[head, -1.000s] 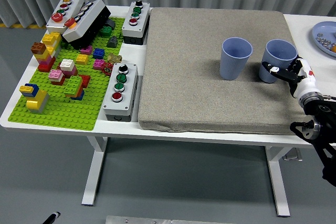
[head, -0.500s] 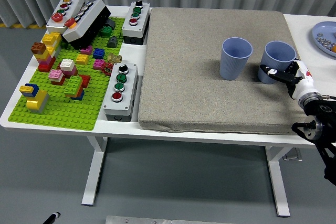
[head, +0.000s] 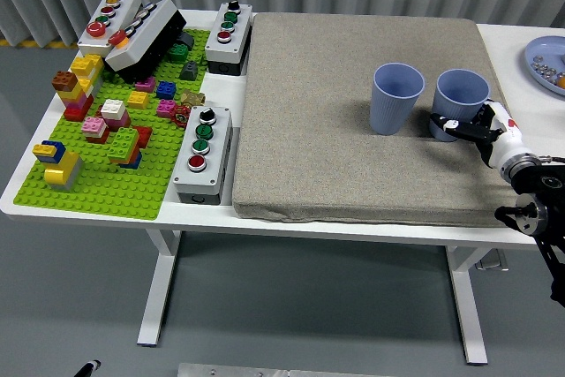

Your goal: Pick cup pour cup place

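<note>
**Right hand at the right-hand cup**

While a green brick baseplate (head: 106, 143) and grey button boxes (head: 203, 153) fill the frame's left, two blue-grey plastic cups (head: 396, 97) (head: 461, 94) stand upright on the beige felt mat (head: 335, 130). From lower right, the black-and-white right hand (head: 465, 124) wraps the right cup's base (fingers partly hidden).

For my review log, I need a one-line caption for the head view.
Right robot hand wraps the base of the right blue cup on the grey mat, beside the left blue cup.
</note>
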Controlling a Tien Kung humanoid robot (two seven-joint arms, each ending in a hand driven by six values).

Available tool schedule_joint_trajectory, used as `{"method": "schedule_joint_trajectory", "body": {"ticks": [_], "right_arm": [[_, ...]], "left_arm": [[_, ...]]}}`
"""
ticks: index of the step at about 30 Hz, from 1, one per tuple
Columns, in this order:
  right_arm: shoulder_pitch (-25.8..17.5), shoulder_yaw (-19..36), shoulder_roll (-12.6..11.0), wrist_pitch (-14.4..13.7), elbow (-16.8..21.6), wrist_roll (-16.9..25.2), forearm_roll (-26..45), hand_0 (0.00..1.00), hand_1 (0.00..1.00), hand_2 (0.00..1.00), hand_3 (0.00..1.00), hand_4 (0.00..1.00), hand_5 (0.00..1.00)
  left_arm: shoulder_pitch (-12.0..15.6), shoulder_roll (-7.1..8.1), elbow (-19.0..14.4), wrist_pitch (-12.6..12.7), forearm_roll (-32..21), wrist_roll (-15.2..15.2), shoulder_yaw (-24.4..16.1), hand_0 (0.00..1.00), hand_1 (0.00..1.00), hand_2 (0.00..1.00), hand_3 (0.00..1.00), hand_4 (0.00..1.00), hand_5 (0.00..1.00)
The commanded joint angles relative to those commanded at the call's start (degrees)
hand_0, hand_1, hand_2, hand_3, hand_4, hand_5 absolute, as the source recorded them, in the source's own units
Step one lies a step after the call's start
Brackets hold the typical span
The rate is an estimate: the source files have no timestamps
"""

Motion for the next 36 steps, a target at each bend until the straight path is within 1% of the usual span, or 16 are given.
{"method": "schedule_joint_trajectory", "body": {"ticks": [2, 3, 15, 26, 28, 31, 33, 35, 36], "right_arm": [[-0.05, 0.22, -0.05, 0.18, 0.07, -0.22, -0.37, 0.984, 0.955, 0.998, 0.998, 0.857, 0.270], [-0.06, 0.26, -0.06, 0.20, 0.08, -0.25, -0.44, 0.988, 0.957, 0.998, 0.998, 0.875, 0.287], [-0.37, 1.74, -0.98, 0.67, 0.89, -0.91, -1.61, 0.992, 0.962, 0.998, 0.998, 0.877, 0.290], [-2.77, 2.39, -3.05, 0.86, 4.54, -1.85, -2.44, 0.993, 0.964, 0.998, 0.998, 0.878, 0.290], [-3.62, 2.81, -3.67, 1.01, 5.78, -2.12, -2.67, 0.995, 0.964, 0.998, 0.998, 0.879, 0.295], [-6.10, 3.68, -5.65, 1.22, 9.15, -2.92, -3.39, 0.995, 0.964, 0.998, 0.998, 0.879, 0.295], [-7.13, 4.09, -6.41, 1.20, 10.73, -3.15, -3.66, 0.993, 0.963, 0.998, 0.998, 0.880, 0.302], [-9.76, 5.33, -8.43, 1.25, 14.23, -3.55, -4.23, 0.993, 0.963, 0.998, 0.998, 0.880, 0.302], [-10.78, 5.64, -9.04, 1.26, 15.98, -3.65, -4.35, 0.993, 0.963, 0.998, 0.998, 0.880, 0.302]], "left_arm": [[0.04, 0.00, 0.00, 0.00, 0.02, -0.01, -0.03, 0.838, 0.814, 0.881, 0.807, 0.641, 0.998], [0.04, 0.00, 0.00, 0.00, 0.02, -0.01, -0.04, 0.838, 0.814, 0.881, 0.806, 0.640, 0.998], [-0.05, -0.04, 0.00, -0.01, 0.08, -0.07, -0.26, 0.838, 0.815, 0.878, 0.804, 0.641, 0.998], [0.18, -0.16, 0.00, 0.00, 0.30, -0.04, -0.95, 0.839, 0.814, 0.878, 0.804, 0.641, 0.998], [0.26, -0.18, 0.00, 0.02, 0.36, 0.00, -1.16, 0.839, 0.814, 0.878, 0.803, 0.641, 0.998], [0.46, -0.21, 0.00, 0.09, 0.48, 0.05, -1.64, 0.839, 0.814, 0.878, 0.803, 0.641, 0.998], [0.53, -0.21, 0.00, 0.11, 0.55, 0.06, -1.81, 0.838, 0.814, 0.878, 0.803, 0.641, 0.998], [0.70, -0.14, 0.00, 0.11, 0.73, 0.05, -2.23, 0.838, 0.814, 0.878, 0.803, 0.641, 0.998], [0.75, -0.12, 0.00, 0.11, 0.78, 0.04, -2.34, 0.838, 0.814, 0.878, 0.803, 0.641, 0.998]]}}
